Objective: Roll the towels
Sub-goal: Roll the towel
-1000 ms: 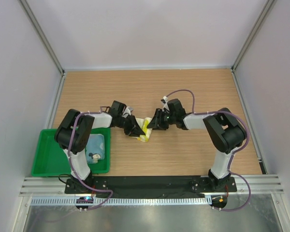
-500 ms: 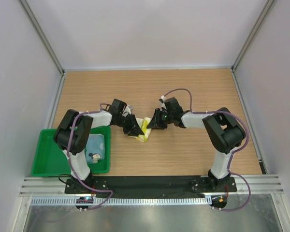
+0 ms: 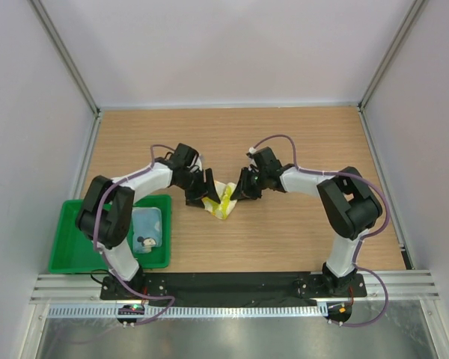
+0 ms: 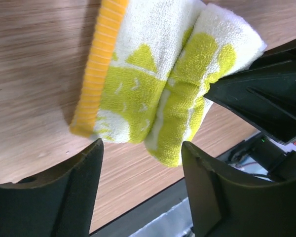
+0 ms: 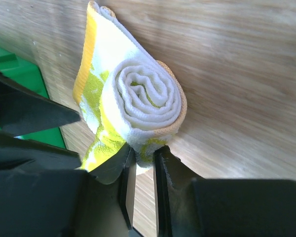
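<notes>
The yellow-cream towel (image 3: 224, 200) lies part rolled on the wood table, between the two grippers. In the right wrist view its rolled end (image 5: 148, 98) shows as a spiral, and my right gripper (image 5: 144, 154) is shut on the lower edge of that roll. My left gripper (image 4: 142, 148) is open. Its fingers (image 4: 64, 197) stand apart just short of the towel's near end (image 4: 153, 89), touching nothing. The towel's orange band (image 4: 98, 64) lies flat on the table. The light blue towel (image 3: 150, 224) sits in the green tray.
The green tray (image 3: 67, 250) stands at the near left beside the left arm's base. The right gripper's dark fingers (image 4: 266, 103) press in from the right of the left wrist view. Walls close in the table on three sides.
My left gripper has opened and let go of the yellow-cream towel, and its arm has shifted slightly back. My right gripper has shut on the roll's end.
</notes>
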Controlling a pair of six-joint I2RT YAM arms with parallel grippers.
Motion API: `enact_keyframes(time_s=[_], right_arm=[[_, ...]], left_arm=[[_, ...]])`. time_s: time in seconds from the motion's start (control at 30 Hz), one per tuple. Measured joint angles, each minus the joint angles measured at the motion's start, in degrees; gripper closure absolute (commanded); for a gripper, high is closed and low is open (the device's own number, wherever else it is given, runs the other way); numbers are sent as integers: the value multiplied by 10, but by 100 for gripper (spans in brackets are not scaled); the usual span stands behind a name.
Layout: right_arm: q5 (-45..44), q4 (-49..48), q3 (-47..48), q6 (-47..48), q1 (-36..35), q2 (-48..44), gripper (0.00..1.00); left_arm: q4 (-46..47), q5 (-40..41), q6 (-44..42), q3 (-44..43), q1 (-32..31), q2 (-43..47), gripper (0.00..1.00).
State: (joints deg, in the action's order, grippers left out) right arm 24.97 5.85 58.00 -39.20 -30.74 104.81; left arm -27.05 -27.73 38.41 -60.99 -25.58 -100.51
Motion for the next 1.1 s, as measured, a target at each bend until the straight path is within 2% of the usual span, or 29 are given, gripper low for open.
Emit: enact_keyframes(time_s=[0.1,0.17,0.2,0.4,0.57,0.77,0.97,1.0,1.1], right_arm=[[-5,31,9,3,-2,-4,78],[-10,53,19,6,-3,-5,78],[-13,64,25,8,-5,-5,78],[-24,119,55,20,-13,-6,78],[-30,156,74,27,-16,-6,78],[-37,179,84,31,-16,-6,78],[-41,203,90,33,-17,-6,78],[-41,206,93,33,-17,-6,78],[-42,217,101,35,-18,-5,77]], left_arm=[[-28,51,-19,-16,-19,22,19],[-44,90,-33,-30,-43,43,4],[-49,106,-39,-35,-54,52,1],[-63,259,-85,-77,-174,111,0],[-61,362,-120,-90,-261,122,0],[-40,378,-121,-61,-274,115,0],[-22,408,-126,-61,-296,85,18],[-21,416,-130,-61,-304,82,25],[-19,444,-141,-62,-326,77,36]])
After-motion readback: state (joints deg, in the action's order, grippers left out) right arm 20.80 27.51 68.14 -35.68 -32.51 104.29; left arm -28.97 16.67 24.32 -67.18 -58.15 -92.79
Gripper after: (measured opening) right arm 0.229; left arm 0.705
